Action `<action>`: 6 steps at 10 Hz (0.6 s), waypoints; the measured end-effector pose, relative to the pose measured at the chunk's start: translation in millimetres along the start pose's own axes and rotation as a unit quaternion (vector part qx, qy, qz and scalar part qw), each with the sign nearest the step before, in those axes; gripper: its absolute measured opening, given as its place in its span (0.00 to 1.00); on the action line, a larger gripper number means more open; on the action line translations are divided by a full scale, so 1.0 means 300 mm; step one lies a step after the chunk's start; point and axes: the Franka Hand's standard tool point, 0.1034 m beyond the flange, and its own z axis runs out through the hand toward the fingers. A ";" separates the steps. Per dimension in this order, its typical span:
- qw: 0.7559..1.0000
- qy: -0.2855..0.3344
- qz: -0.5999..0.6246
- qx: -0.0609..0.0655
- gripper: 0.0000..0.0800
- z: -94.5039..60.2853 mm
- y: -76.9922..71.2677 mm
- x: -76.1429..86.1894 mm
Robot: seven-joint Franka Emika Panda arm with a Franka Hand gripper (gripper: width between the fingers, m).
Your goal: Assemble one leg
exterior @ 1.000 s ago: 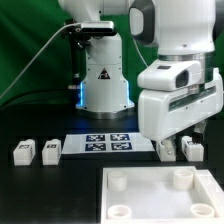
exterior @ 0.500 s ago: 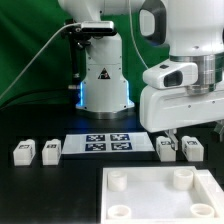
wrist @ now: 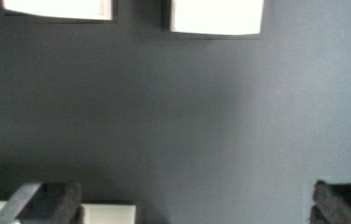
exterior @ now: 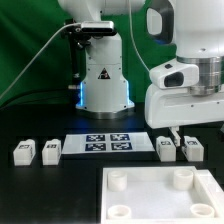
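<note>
The table (exterior: 40, 195) around the marker board (exterior: 105, 143) is matt black and faintly grainy. The marker board is a smooth, matt white sheet with printed black tags. The leg (exterior: 166, 148) just beside its end on the exterior view's right, and the tray (exterior: 150, 196) nearer the camera than the board, look like smooth matt white plastic. The arm's shell (exterior: 185, 95) above that leg is glossy white plastic. The backdrop (exterior: 25, 50) behind the board looks like green cloth.

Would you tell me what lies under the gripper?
Dark table shows beneath the open gripper; two legs lie close by. Its body hides the table behind them.
</note>
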 end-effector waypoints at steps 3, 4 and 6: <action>0.990 -0.136 0.021 -0.014 0.81 0.045 -0.039 -0.081; 0.982 -0.186 0.024 -0.025 0.81 0.061 -0.050 -0.119; 0.961 -0.273 0.013 -0.031 0.81 0.052 -0.039 -0.113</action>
